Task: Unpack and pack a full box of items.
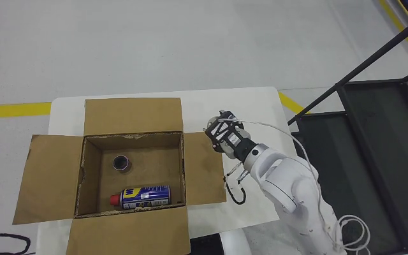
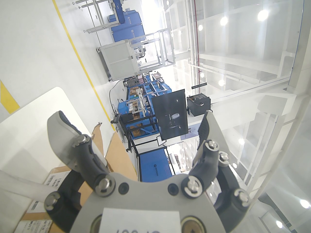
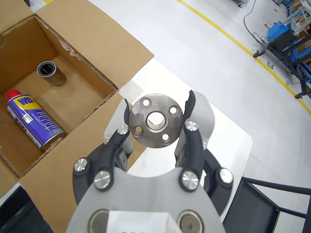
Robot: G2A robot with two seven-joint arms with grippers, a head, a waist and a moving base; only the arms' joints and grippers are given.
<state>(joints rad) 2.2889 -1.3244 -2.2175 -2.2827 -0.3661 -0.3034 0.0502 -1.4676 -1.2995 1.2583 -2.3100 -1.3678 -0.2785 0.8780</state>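
Right now the metal flange (image 3: 136,117), a round disc w/ a ctr bore and four bolt holes, sits clamped by its rim btwn the two fingers of the right gripper (image 3: 158,109). The jaws are closed only as far as the disc's width, one pad on each side. It hangs flat-face toward the wrist camera, above the table (image 3: 226,132), right at the outer edge of the box flap nearest that arm and outside the box cavity. In the top view the right gripper (image 1: 222,131) is over that flap's far corner.

The cardboard box (image 1: 182,166) stands on the white table (image 1: 242,108) w/ all four flaps folded out. Inside are two items, apart from each other:
- a blue-and-yellow spray can (image 1: 143,196) w/ red cap, lying on its side along the wall nearest the robot.
- a short metal cylinder (image 1: 122,163), upright, dark open end up, nearer the middle of the box floor.

The right wrist view shows the same: box (image 3: 80,59), spray can (image 3: 34,120), metal cylinder (image 3: 51,73).

The left gripper (image 2: 133,122) is spread wide w/ nothing btwn its fingers. It points out across the room, w/ a box flap edge (image 2: 116,151) and a table corner (image 2: 36,112) below it.

Beside the table stands a dark metal frame (image 1: 357,127), and a yellow floor line (image 1: 25,109) runs past.
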